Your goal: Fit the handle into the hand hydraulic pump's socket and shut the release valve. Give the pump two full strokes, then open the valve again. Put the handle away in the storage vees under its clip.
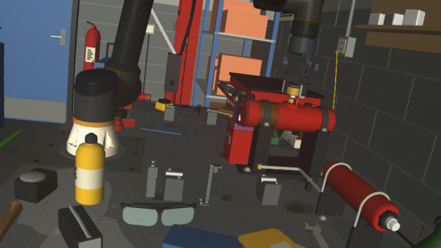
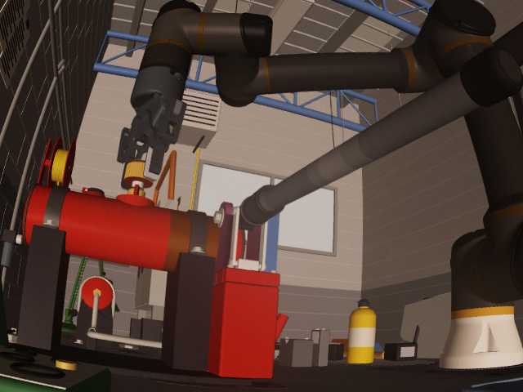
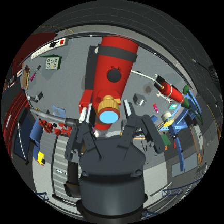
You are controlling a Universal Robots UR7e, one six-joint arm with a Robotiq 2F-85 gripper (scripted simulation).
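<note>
My gripper (image 3: 108,113) is open and holds nothing; it hangs straight down over the yellow knurled release valve knob (image 1: 293,90) (image 2: 136,172) (image 3: 108,111) on top of the red pump cylinder (image 1: 287,115) (image 2: 118,230), its fingers on either side of the knob. The grey handle (image 2: 338,162) (image 3: 51,118) sits in the pump's socket (image 2: 249,213) and slants up and away from it. The storage vees and clip (image 1: 172,186) stand on the floor in front of the pump.
A red tool chest (image 1: 272,86) stands right behind the pump. A yellow bottle (image 1: 89,172) and safety glasses (image 1: 158,213) lie on the floor at front left. A second red cylinder (image 1: 358,194) rests on a stand to the right, near the block wall.
</note>
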